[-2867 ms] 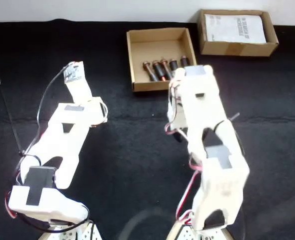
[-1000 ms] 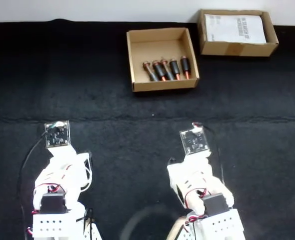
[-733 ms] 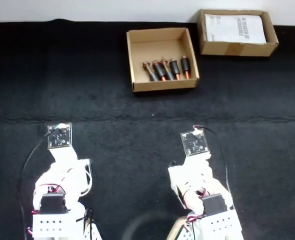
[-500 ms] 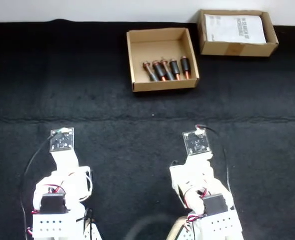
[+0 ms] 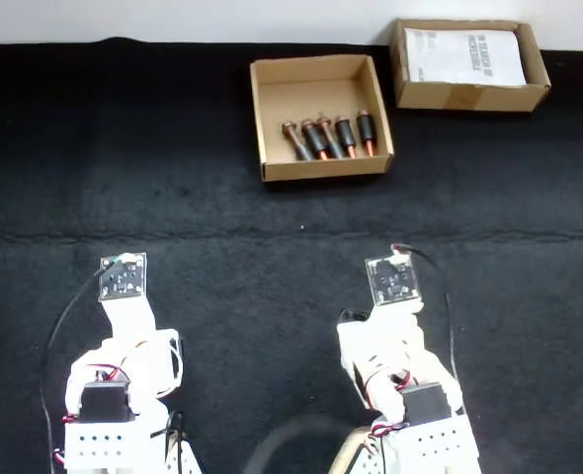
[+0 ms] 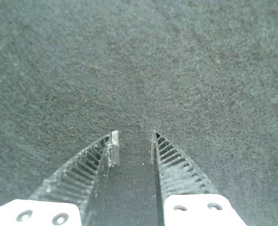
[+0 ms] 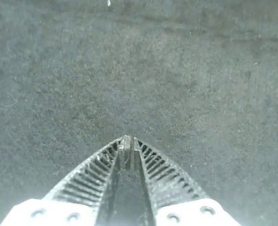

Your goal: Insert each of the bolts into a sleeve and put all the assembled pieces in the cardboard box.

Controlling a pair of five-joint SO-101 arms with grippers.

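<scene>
The open cardboard box (image 5: 323,168) stands at the back of the black mat, and several assembled bolt-and-sleeve pieces (image 5: 329,136) lie side by side inside it. Both arms are folded back at the near edge, far from the box. The left arm (image 5: 124,326) sits at the near left. Its gripper (image 6: 133,148) hangs over bare mat, open by a small gap with nothing between the fingers. At the near right is the right arm (image 5: 395,336), whose gripper (image 7: 129,146) is shut with its tips touching and holds nothing.
A second cardboard box (image 5: 469,97) with a printed sheet in it stands at the back right, close to the first. The black mat (image 5: 222,227) stretches between the arms and the boxes, with a faint crease across its middle.
Both arms have pulled back from near the cardboard box to a folded pose at the near edge. Over the last second the left arm stayed still, while the right arm moved slightly and its gripper closed.
</scene>
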